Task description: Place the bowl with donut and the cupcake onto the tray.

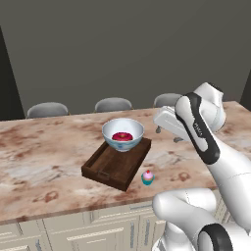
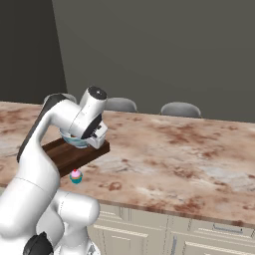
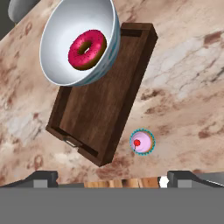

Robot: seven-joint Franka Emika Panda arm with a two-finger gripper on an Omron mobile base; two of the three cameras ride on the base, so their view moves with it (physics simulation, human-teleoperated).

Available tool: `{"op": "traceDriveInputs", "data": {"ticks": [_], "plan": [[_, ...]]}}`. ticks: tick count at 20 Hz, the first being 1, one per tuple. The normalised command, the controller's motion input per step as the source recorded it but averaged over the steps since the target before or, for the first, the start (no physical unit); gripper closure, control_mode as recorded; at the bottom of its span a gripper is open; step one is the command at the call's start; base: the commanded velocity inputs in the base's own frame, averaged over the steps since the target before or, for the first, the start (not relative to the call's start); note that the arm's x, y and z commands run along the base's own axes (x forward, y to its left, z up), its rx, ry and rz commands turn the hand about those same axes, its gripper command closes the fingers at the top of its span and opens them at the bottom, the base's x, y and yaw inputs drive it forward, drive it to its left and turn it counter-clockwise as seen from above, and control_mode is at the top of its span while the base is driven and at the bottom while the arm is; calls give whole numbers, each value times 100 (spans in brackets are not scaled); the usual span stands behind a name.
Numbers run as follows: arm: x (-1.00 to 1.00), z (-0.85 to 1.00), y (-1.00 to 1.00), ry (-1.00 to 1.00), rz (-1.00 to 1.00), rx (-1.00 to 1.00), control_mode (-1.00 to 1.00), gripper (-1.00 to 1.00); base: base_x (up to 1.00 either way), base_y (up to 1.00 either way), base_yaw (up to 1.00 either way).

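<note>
Hand hovers empty, fingers spread wide, above the cupcake beside the tray; light, soft frosting, so grip the wrapper.

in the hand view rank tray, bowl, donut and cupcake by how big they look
1. tray, the largest, running across much of the picture
2. bowl, clearly smaller than the tray, though it sits higher and nearer the camera, which may swell it a little
3. donut, lying inside the bowl
4. cupcake, the smallest, on the counter beside the tray
</note>
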Motion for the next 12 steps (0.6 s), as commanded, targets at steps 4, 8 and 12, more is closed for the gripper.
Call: {"op": "traceDriveInputs", "data": {"ticks": [4, 8, 12], "plan": [[-29, -6, 0, -31, 19, -11, -100, -100, 0, 0, 0], [-27, -10, 0, -23, 19, -16, -100, -100, 0, 0, 0], [-20, -9, 7, 1, 12, -24, -100, -100, 0, 0, 0]]}}
